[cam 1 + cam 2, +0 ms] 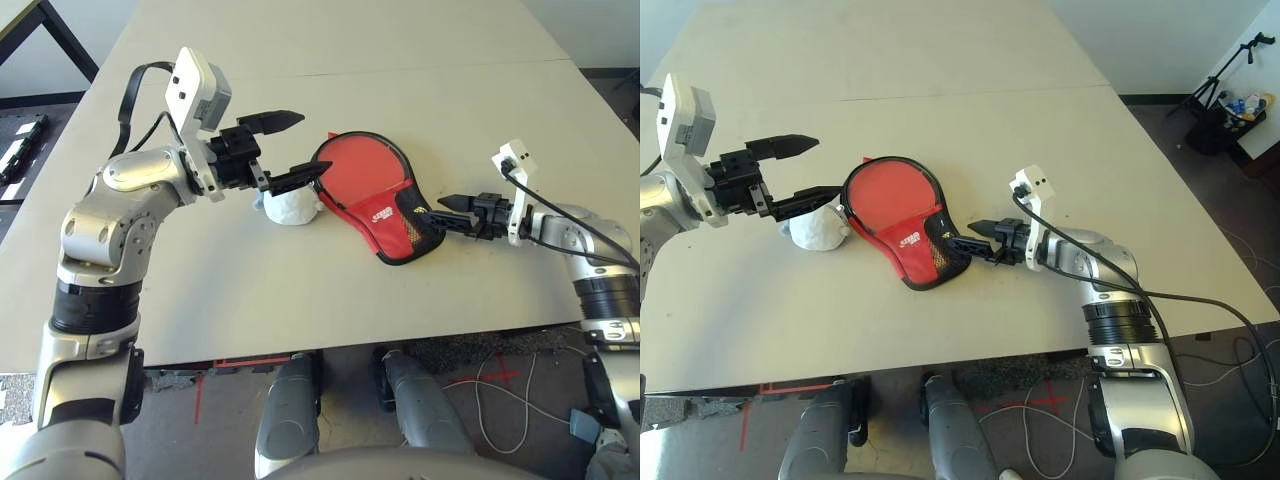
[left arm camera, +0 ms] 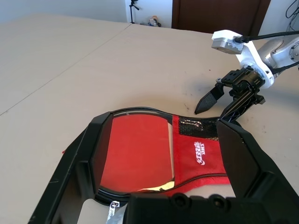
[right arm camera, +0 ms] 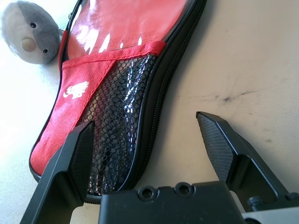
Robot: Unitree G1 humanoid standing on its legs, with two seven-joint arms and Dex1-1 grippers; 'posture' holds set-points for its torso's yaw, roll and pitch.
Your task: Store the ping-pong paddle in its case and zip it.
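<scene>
With the case (image 1: pixel 372 203) at frame centre apparently holding the paddle, zipping is next; your right gripper (image 3: pixel 149 140) and left gripper (image 1: pixel 290 150) both have fingers spread, so bring them onto it.

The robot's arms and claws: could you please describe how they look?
Both arms are silver metal with black joint bands. Each ends in a white wrist block and a black claw, the left claw and right claw, with two pointed, textured fingers. Black cables loop off both forearms.

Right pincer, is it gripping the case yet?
No, the right pincer is open, its fingers either side of the case's edge on the table without closing on it.
</scene>
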